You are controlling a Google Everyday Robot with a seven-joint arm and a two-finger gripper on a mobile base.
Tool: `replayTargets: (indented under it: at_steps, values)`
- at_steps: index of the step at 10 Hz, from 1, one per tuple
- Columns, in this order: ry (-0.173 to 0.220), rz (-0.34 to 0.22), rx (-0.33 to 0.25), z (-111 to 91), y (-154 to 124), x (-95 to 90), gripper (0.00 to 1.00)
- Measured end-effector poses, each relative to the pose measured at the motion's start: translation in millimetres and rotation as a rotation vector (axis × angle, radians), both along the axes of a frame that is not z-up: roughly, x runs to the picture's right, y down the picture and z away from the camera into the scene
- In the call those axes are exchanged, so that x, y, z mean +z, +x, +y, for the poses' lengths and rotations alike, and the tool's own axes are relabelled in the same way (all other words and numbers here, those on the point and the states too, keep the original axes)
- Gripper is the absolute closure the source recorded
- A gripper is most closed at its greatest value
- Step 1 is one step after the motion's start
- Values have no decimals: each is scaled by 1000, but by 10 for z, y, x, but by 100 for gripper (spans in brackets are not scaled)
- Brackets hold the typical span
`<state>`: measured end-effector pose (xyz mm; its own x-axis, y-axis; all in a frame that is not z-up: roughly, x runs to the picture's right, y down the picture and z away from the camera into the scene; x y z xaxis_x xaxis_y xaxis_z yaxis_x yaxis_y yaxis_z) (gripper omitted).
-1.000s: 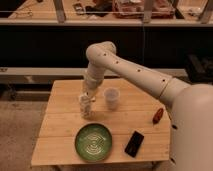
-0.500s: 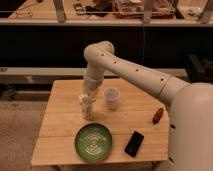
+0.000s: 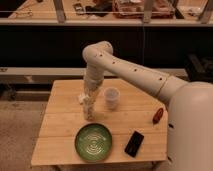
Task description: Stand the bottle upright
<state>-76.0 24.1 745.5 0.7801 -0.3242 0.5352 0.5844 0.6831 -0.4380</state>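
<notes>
My hand (image 3: 90, 96) pinching bottle (image 3: 90, 109) from above; bottle hangs directly below, long axis near vertical, base close to desk (image 3: 60, 125).

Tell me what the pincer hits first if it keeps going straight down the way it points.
The pincer points down, shut on the small whitish plastic bottle. Straight on, the bottle's base would meet the light wooden table first, though its height above the top is unclear.

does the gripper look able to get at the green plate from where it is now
Probably yes, once it lets go. The gripper is shut on the bottle, just behind the green plate. Nothing stands between them; the cup is off to one side.
</notes>
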Motion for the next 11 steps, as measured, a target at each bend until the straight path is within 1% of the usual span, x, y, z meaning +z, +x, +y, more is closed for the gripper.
replayTargets:
  at_steps: [3, 6, 7, 8, 10, 11]
  values:
    - [4, 12, -19, 33, 25, 29, 66]
    - [7, 24, -27, 50, 30, 66, 66]
    - [11, 30, -30, 51, 39, 79, 62]
    - [15, 36, -32, 51, 46, 87, 54]
    - [24, 48, -37, 48, 59, 110, 33]
    - [28, 53, -39, 47, 66, 122, 25]
